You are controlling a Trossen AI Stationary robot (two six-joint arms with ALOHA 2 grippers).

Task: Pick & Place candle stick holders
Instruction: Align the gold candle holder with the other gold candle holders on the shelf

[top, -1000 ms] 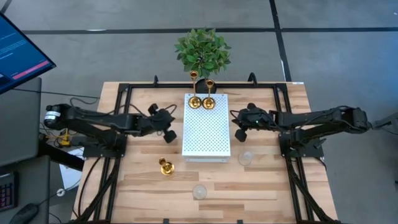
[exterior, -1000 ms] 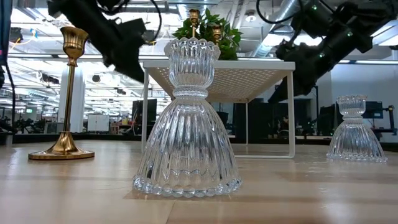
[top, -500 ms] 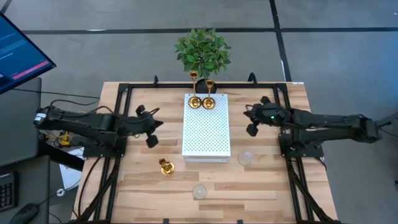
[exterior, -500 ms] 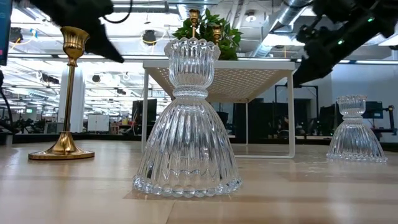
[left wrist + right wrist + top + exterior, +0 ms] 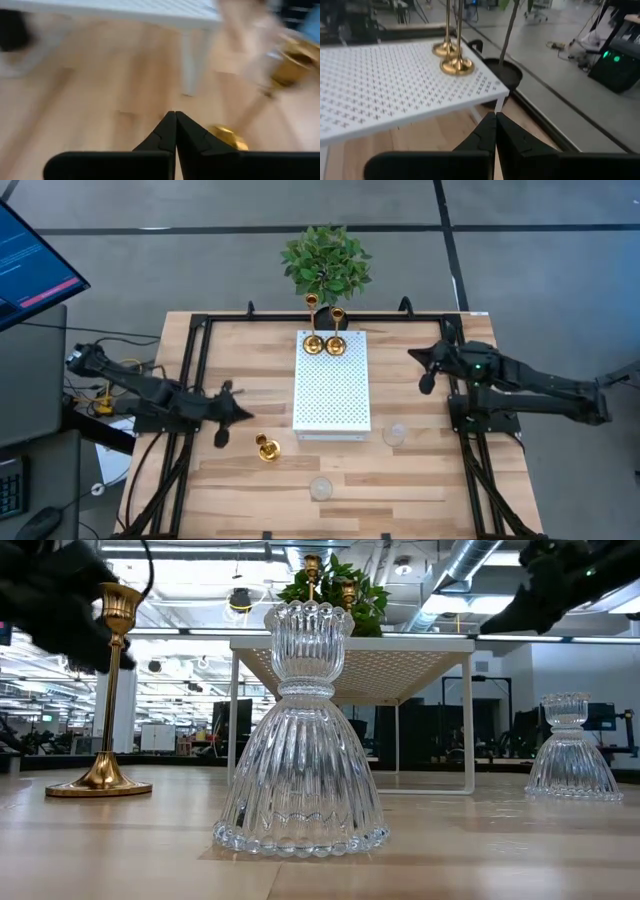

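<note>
Retracting from the raised white perforated shelf (image 5: 332,380), both arms now sit farther out than one second ago: the left gripper (image 5: 222,425) has swung down and toward the table's near-left area, and the right gripper (image 5: 428,370) has pulled back toward the table's right edge. Neither carries anything; the jaws of each are pressed together, as both wrist views show. Judged from this, one placement cycle appears complete and the left arm is lining up for the next pick. Nearest the front edge of the table (image 5: 430,490) stands one clear glass holder (image 5: 320,488), which fills the centre of the low view. Behind it and to the left, the single gold holder (image 5: 266,447) stands upright on the wood, just beside the left gripper and not yet touched. The second clear glass holder (image 5: 396,434) stands near the shelf's front-right corner, also on the wood. The shelf is the only carrier present; it holds two gold holders (image 5: 324,342) side by side at its far end, upright, with the rest of its surface bare. Beyond the shelf, at the far edge, stands the green potted plant (image 5: 325,263). Three holders remain to be placed.
</note>
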